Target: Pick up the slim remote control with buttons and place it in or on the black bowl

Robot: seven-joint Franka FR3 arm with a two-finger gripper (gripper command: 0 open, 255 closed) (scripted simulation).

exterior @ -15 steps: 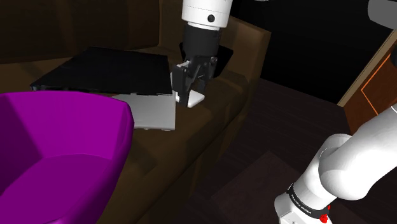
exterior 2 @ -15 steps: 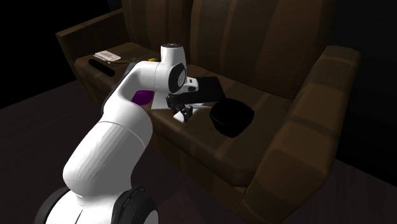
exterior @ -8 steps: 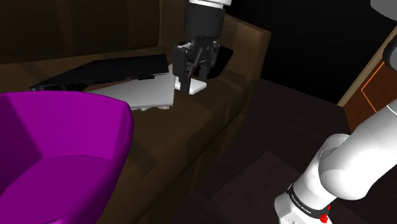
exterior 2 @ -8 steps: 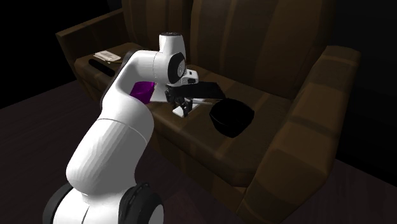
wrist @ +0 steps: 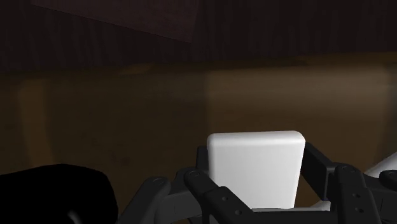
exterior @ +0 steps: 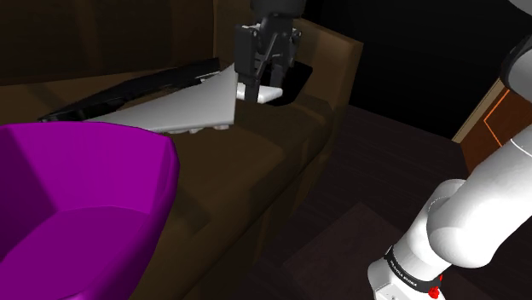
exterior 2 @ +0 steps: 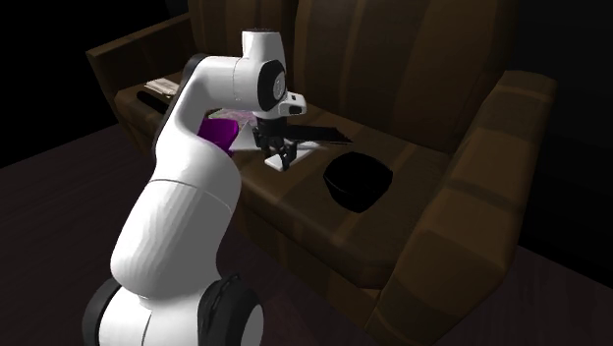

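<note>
My black gripper (exterior: 256, 83) is shut on a slim white remote (exterior: 268, 92), held above the brown sofa seat (exterior: 281, 162). In the wrist view the white remote (wrist: 254, 167) is clasped between both fingers (wrist: 198, 184). The black bowl (exterior 2: 359, 182) rests on the seat cushion, to the second exterior view's right of the gripper (exterior 2: 280, 157) and lower than it. In the shoulder view the bowl (exterior: 297, 82) lies just behind the gripper. A dark rounded shape (wrist: 57, 194) beside the fingers may be the bowl.
A flat white slab (exterior: 187, 106) with a black slab (exterior: 128, 88) behind it leans upward at the gripper's end. A large magenta object (exterior: 85, 196) stands near the shoulder camera. A book (exterior 2: 162, 86) and a dark bar (exterior 2: 155, 101) lie on the sofa seat near the arm.
The gripper has risen with the white remote. The white and black slabs, flat a second ago, have tilted up at the gripper's end.
</note>
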